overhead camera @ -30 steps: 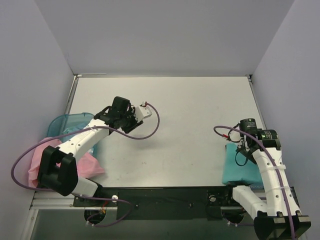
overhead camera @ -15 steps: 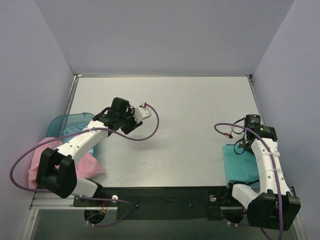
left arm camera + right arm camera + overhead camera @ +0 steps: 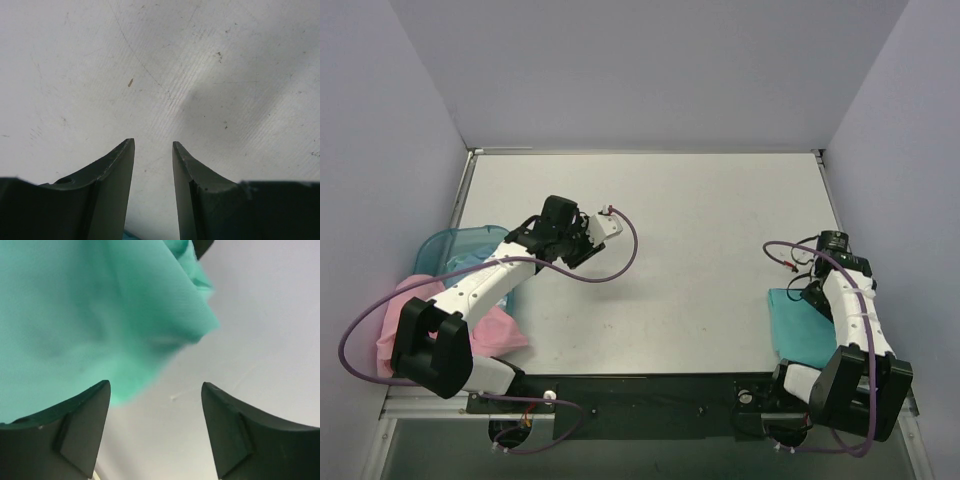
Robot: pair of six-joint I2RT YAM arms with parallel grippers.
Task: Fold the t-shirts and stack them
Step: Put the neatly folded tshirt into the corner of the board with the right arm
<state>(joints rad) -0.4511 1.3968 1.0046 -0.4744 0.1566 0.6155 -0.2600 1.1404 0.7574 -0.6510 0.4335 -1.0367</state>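
The teal-green t-shirt [image 3: 802,326] lies as a folded pad at the table's near right; its edge [image 3: 85,315] fills the upper left of the right wrist view. My right gripper [image 3: 156,385] hangs open just beyond that edge, over bare table, with nothing between its fingers. The pale pink t-shirt [image 3: 488,330] lies crumpled at the near left, partly hidden under my left arm. My left gripper [image 3: 153,142] hovers over bare table left of centre, with its jaws partly open and empty.
A translucent blue tub [image 3: 450,248] stands at the left edge, behind the pink shirt. Grey walls close in the table on three sides. Purple cables loop off both arms. The white tabletop [image 3: 700,220] stretches between the two arms.
My right gripper has opened and let go of the teal-green shirt, and the right wrist has swung right. The shirt has settled on the table. The left arm has barely shifted.
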